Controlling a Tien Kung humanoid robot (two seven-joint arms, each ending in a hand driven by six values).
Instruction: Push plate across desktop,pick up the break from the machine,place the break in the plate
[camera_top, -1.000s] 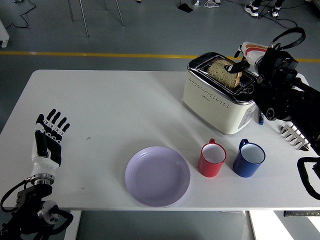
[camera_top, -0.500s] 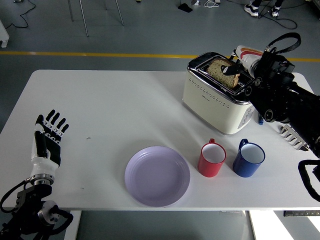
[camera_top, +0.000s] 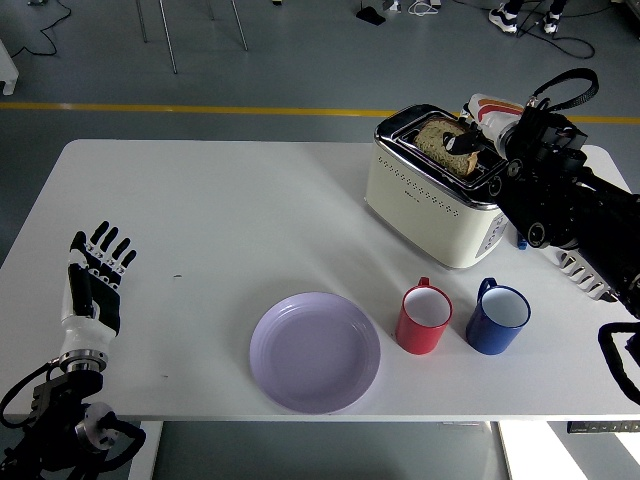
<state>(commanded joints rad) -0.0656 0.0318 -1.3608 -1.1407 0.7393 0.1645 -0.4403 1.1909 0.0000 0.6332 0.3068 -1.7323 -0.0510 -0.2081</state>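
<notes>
The cream toaster (camera_top: 440, 200) stands at the far right of the white table (camera_top: 200, 220), with the lavender plate (camera_top: 315, 351) well in front of it to the left and the red mug (camera_top: 425, 318) and blue mug (camera_top: 497, 317) just in front. The bread (camera_top: 440, 143) sits in its slot, the right hand (camera_top: 470, 140) pinching its top edge; the left hand (camera_top: 95, 275) rests open far to the left. A thin pinch could slip or tear the slice, or drop it on the mugs.

A brown slice of bread (camera_top: 441, 145) is standing upright in the slot of a cream-and-chrome toaster (camera_top: 436, 199) at the table's far right, while an empty lavender plate (camera_top: 315, 352) is lying flat near the front edge, well apart.
</notes>
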